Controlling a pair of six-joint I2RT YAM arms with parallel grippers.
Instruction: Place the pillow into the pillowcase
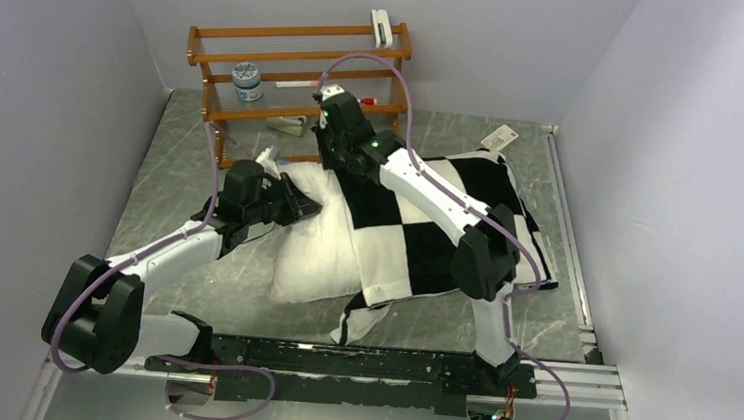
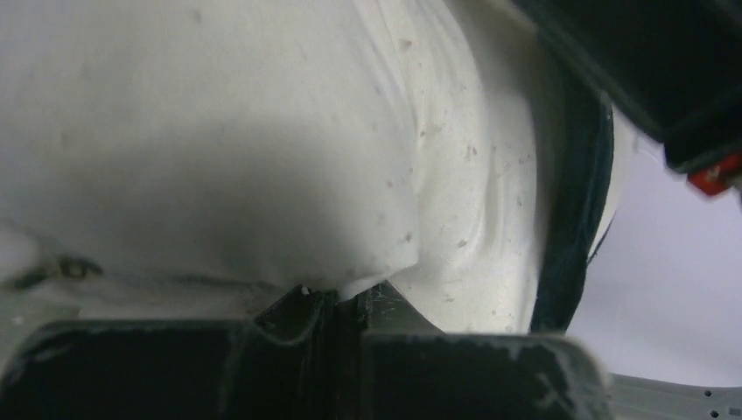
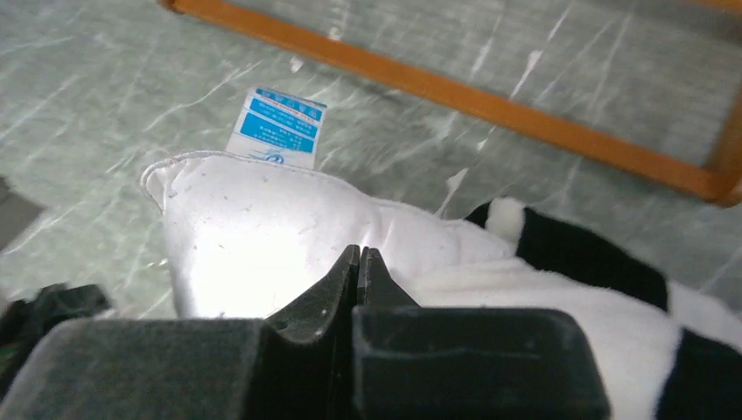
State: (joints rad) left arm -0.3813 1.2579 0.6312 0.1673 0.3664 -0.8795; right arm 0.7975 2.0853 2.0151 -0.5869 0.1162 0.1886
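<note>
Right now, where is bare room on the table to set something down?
Bare grey marbled table lies left of the plump white pillow; between it and the black base rail; and behind the black-and-white checkered plush pillowcase, beside a small white card. The centre and wooden rack are crowded.

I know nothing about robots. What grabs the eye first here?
The big black-and-white checkered pillowcase lies in the middle, with a plump white pillow sticking out on the left arm's side. The left gripper pinches the pillow's fabric, the right gripper is shut by its tagged corner, and a wooden rack stands at the back.
</note>
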